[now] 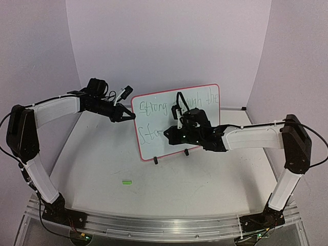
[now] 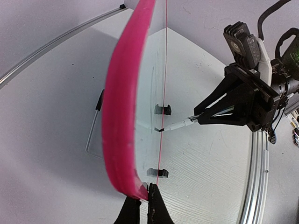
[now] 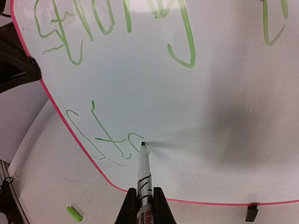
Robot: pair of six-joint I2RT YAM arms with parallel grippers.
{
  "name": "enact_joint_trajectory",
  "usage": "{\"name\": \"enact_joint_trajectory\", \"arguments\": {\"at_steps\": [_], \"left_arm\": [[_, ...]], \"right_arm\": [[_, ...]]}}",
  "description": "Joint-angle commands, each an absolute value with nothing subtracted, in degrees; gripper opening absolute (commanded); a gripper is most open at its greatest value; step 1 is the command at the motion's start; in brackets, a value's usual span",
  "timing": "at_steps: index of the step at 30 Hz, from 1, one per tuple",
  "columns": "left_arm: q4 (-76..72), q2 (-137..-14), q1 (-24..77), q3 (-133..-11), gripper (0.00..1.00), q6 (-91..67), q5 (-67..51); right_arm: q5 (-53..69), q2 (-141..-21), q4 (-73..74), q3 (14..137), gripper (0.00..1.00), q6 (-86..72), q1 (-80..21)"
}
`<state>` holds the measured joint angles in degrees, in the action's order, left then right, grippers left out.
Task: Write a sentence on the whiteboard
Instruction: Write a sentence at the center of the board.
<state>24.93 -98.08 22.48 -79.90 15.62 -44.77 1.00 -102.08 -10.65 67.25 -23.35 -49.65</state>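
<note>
The whiteboard [image 1: 177, 120] stands upright mid-table on two black clip feet, pink frame, green writing across its top and a few letters on the lower line. My left gripper [image 1: 128, 116] is shut on the board's left frame edge [image 2: 124, 116]; its fingertips [image 2: 154, 200] pinch the frame. My right gripper [image 1: 177, 134] is shut on a white marker [image 3: 144, 179] whose tip touches the board face [image 3: 196, 107] at the end of the lower green letters. The marker also shows in the left wrist view [image 2: 180, 124], tip on the board.
A small green marker cap [image 1: 126, 181] lies on the table in front of the board; it also shows in the right wrist view [image 3: 74, 213]. A metal rail [image 1: 154, 225] runs along the near table edge. Purple walls stand behind.
</note>
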Motion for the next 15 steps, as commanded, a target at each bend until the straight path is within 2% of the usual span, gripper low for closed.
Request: {"name": "enact_joint_trajectory", "arguments": {"at_steps": [1, 15], "left_arm": [[30.10, -98.88, 24.19, -79.45, 0.00, 20.16, -41.22], [30.07, -98.97, 24.17, -79.45, 0.00, 20.26, -41.12]], "right_arm": [[-0.61, -100.82, -11.97, 70.26, 0.00, -22.59, -49.29], [2.39, -95.77, -12.60, 66.59, 0.00, -23.58, -49.27]]}}
